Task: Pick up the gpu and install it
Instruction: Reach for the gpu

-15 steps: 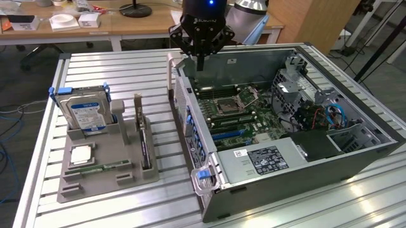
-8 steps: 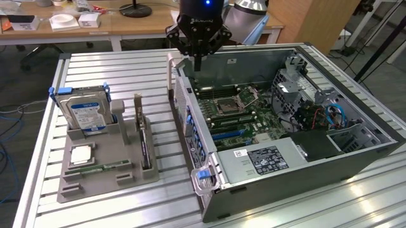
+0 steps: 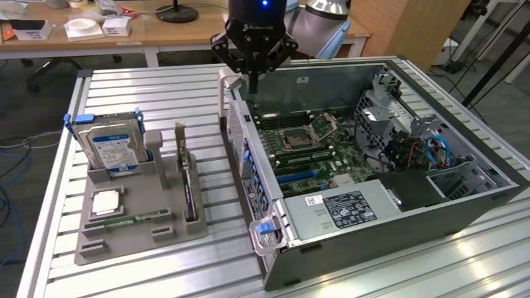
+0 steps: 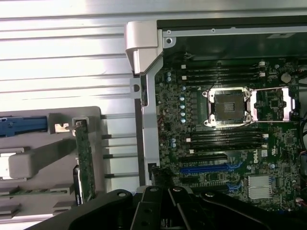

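Note:
The gpu (image 3: 187, 181) is a thin dark card standing on edge in a slot of the grey holder (image 3: 178, 234), its silver bracket end toward the far side. In the wrist view the gpu (image 4: 84, 158) shows as a narrow green-edged strip beside the open computer case (image 3: 389, 223). My gripper (image 3: 252, 85) hangs over the case's far corner on the exterior view's left, well beyond and above the card. Its fingers are shut together with nothing between them. The black gripper (image 4: 168, 213) body shows in the wrist view.
The grey holder also carries a hard drive (image 3: 113, 148) with a blue-white label, a processor chip (image 3: 106, 202) and a memory stick (image 3: 136, 218). The motherboard (image 3: 308, 144) lies exposed, with blue slots (image 4: 211, 168). The case's wall stands between holder and board.

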`<action>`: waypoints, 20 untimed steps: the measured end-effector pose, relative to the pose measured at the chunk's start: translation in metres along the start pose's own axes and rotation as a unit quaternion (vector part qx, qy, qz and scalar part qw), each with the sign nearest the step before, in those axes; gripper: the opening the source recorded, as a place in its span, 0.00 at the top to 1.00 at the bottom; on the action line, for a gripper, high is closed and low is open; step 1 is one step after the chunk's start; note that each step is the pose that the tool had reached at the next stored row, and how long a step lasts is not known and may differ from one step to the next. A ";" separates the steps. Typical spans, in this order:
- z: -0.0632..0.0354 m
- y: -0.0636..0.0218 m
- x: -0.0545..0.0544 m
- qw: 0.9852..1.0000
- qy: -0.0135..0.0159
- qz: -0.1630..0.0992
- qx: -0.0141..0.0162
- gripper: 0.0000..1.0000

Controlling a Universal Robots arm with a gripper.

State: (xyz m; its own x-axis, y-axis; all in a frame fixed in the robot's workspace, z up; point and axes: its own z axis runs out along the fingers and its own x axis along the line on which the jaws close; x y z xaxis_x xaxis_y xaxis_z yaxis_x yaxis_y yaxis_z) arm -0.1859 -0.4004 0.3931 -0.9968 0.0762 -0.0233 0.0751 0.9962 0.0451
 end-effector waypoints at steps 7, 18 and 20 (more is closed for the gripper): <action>-0.0002 -0.0008 0.008 1.000 0.000 0.000 0.000 0.89; -0.0006 -0.0020 0.021 1.000 0.000 0.000 0.000 0.89; -0.0007 -0.0022 0.023 1.000 0.000 0.000 0.000 0.89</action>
State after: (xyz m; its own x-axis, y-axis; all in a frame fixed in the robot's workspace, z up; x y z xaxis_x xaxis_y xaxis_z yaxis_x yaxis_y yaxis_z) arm -0.2088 -0.4010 0.3931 -0.9968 0.0762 -0.0233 0.0751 0.9962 0.0450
